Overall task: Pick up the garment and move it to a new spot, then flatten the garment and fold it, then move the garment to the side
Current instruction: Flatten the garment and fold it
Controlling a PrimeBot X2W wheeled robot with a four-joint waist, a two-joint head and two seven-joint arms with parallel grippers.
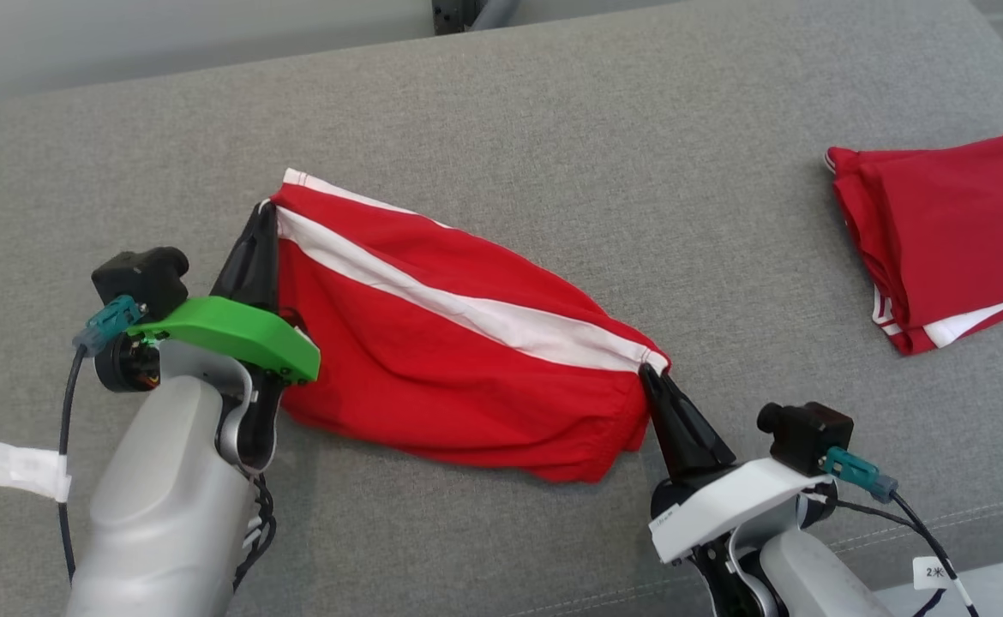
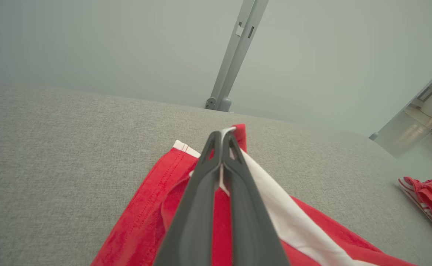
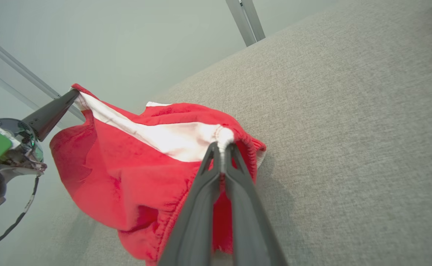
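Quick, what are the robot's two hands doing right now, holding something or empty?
Left hand: closed, gripping one end of the red garment.
Right hand: closed, gripping the garment's other end.

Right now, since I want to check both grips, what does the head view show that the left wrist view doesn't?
Head view adds: the right hand shut on the right end of the garment, and the whole garment stretched between the two hands.
Left wrist view adds: the tall rise of the grey post behind the grey cushion, and a close look at the white stripe nipped between the fingers of the left hand.
Both: the left hand shut on the garment, the grey cushion, and the folded red pile off to the right.
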